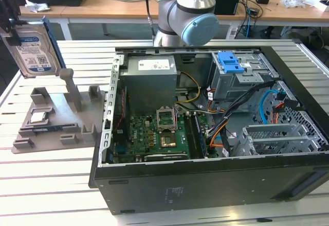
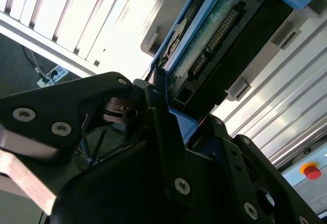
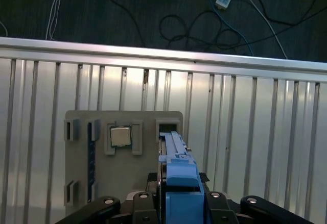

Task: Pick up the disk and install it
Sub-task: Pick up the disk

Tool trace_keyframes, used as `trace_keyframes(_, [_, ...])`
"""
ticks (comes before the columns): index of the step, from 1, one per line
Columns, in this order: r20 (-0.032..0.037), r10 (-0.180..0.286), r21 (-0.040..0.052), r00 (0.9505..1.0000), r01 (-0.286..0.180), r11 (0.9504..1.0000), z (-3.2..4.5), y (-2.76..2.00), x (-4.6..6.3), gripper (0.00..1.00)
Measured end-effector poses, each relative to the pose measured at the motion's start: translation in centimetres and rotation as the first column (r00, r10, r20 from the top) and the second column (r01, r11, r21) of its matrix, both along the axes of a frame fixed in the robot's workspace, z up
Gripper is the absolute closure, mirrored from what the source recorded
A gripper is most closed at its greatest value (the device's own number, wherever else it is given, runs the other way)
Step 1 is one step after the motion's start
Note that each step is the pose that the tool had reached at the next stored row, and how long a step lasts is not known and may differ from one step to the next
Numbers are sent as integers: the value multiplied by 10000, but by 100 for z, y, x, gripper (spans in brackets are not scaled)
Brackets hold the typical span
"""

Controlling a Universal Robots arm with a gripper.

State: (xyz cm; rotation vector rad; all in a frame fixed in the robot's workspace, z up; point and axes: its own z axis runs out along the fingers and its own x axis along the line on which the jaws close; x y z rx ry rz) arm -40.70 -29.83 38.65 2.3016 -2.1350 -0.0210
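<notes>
While the pincer [image 1: 11,28] was clamped on the disk [image 1: 35,53] at upper left, it looked stiff, weighty, best held by its edges

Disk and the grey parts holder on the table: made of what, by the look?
The disk: silvery body with dull sheen, likely metal; paper-like printed label; bright blue frame looks like moulded plastic. The grey holder: uniform matte grey, blocky ribs, probably plastic, perhaps printed.
</notes>
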Motion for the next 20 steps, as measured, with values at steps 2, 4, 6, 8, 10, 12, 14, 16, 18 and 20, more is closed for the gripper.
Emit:
trace_keyframes(2, [1, 0, 0, 10000, 0, 10000, 36, 0, 0, 63])
trace_keyframes(4, [1, 0, 0, 10000, 0, 10000, 75, 0, 0, 63])
trace_keyframes(6, [0, 1, 0, 10000, -1, 10000, 123, 0, 0, 63])
trace_keyframes(8, [1, 0, 1, 10000, 0, 10000, 189, 0, 0, 63])
trace_keyframes(10, [1, 0, 0, 10000, 0, 10000, 243, 0, 0, 63])
trace_keyframes(12, [1, 0, 0, 10000, 0, 10000, 290, 0, 0, 63])
trace_keyframes(14, [1, 0, 1, 10000, 0, 10000, 336, 0, 0, 63])
trace_keyframes(16, [1, 0, 1, 10000, 0, 10000, 385, 0, 0, 63])
trace_keyframes(18, [1, 0, 0, 10000, 0, 10000, 436, 0, 0, 63])
trace_keyframes(20, [2, 0, 1, 10000, 0, 10000, 493, 0, 0, 63])
